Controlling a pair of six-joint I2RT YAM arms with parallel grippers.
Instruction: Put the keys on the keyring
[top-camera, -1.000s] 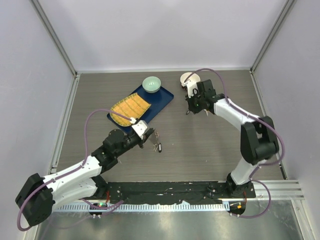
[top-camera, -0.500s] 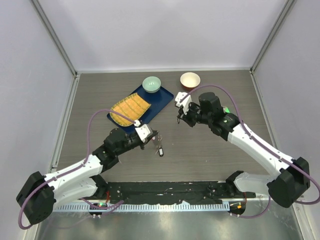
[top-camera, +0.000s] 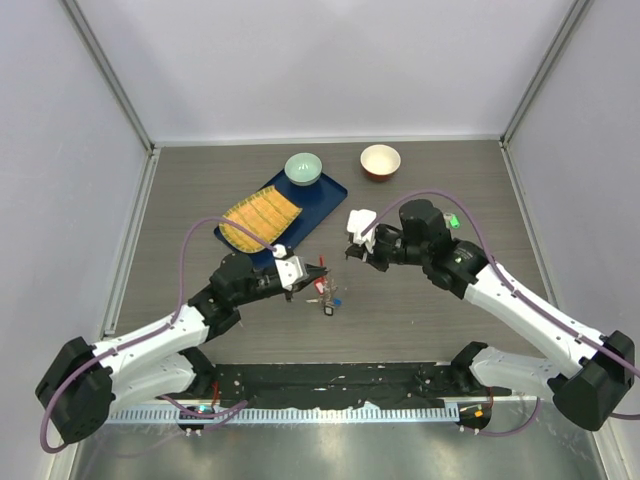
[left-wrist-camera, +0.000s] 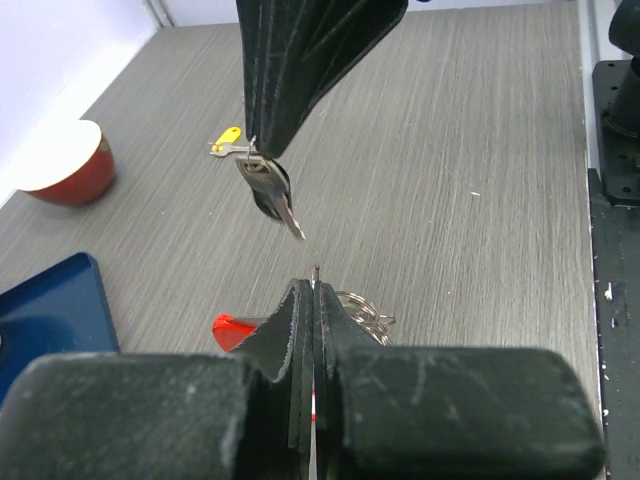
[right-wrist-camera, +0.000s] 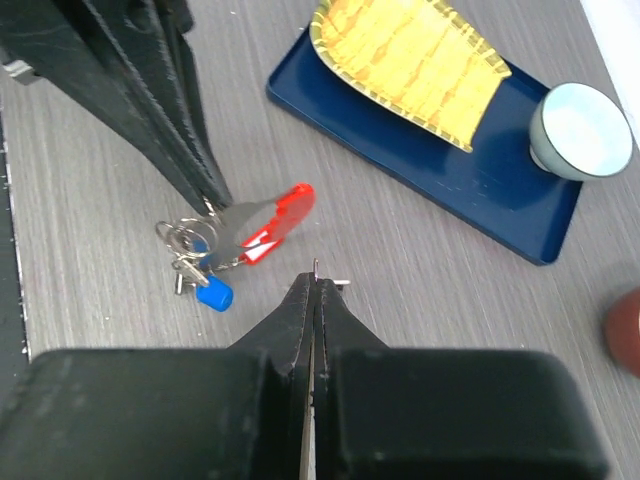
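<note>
A: The left claw (left-wrist-camera: 312, 300) is clenched on the keyring (right-wrist-camera: 240, 228) — its fingers (right-wrist-camera: 172, 130) pinch the silver metal just beside the red loop (right-wrist-camera: 285, 210).

B: And the rest of the bunch?

A: The silver rings and a blue tag (right-wrist-camera: 213, 295) sit below the pinch, near the middle of the table (left-wrist-camera: 450, 150). They do not touch the wood.

B: The right claw (right-wrist-camera: 313, 290)?

A: Clamped tight too, grasping a black-headed key (left-wrist-camera: 268, 190) at its top end, with the blade slanting down toward the left claw's tips. Key and keyring are near each other but apart.

B: Any other key?

A: A yellow key (left-wrist-camera: 228, 140) lies flat on the table beyond the right claw, toward the red bowl (left-wrist-camera: 60, 165) — apart from both claws.

B: What sits farther back?

A: A blue tray (right-wrist-camera: 480, 190) just past the left claw, carrying a yellow mat (right-wrist-camera: 410, 60) and a pale green bowl (right-wrist-camera: 585, 130).
</note>
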